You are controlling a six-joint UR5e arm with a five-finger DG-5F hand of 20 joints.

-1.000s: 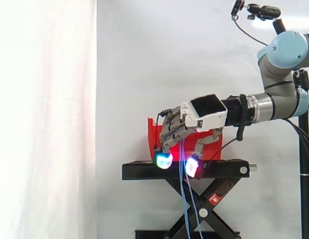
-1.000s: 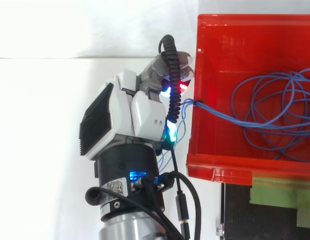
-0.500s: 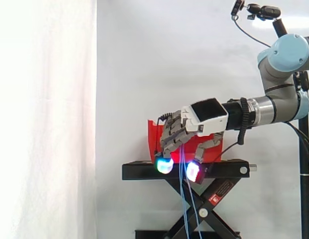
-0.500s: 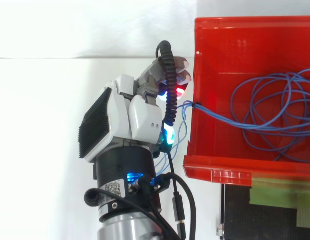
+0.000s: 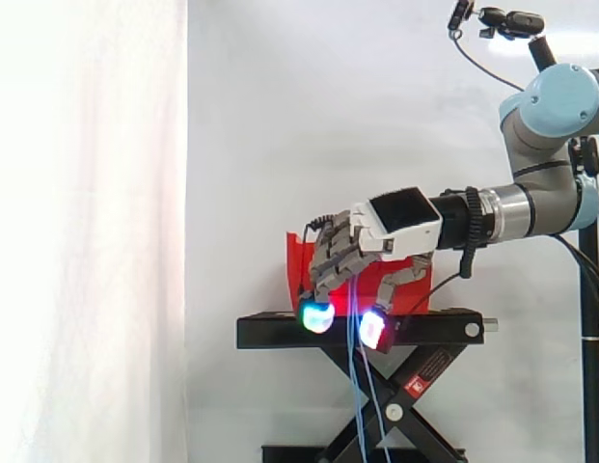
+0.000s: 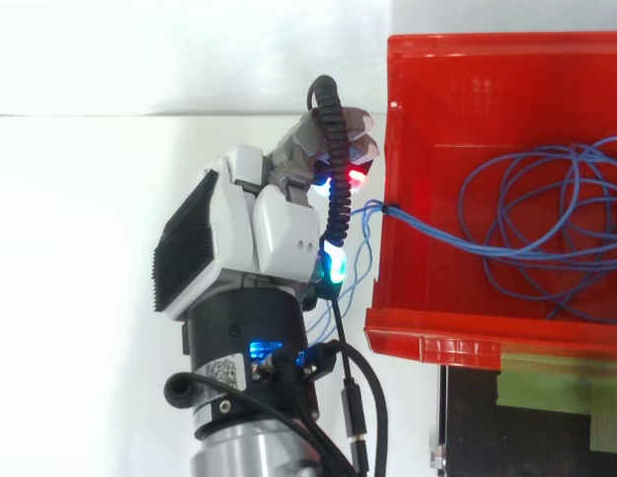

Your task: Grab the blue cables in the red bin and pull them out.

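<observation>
**Hidden or cut-off items.** In the top view the hand is seen from its back. Its white housing covers the palm side, so contact between the fingers and the blue cables cannot be checked directly there. In the side view the hand stands in front of the red bin and masks most of its face. The bin's contents are out of sight from that level. The top view cuts off the red bin at the 3 o'clock edge, and part of the cable coil with it.

**Hand state.** In the side view the fingers are curled toward 6 o'clock. The glowing fingertips overlap the top plate of the black scissor stand. Blue cables drop from between the fingers and thumb toward 6 o'clock, in front of the stand's crossed legs. The hand appears to be closed around these strands.

**Cable location.** In the top view most of the cable lies as loose loops on the bin floor, toward 3 o'clock. A few strands run to the 9 o'clock wall, cross its rim and pass under the hand. The hand sits just outside that wall. The side view gives the hanging lengths, and the top view gives the coil.
</observation>
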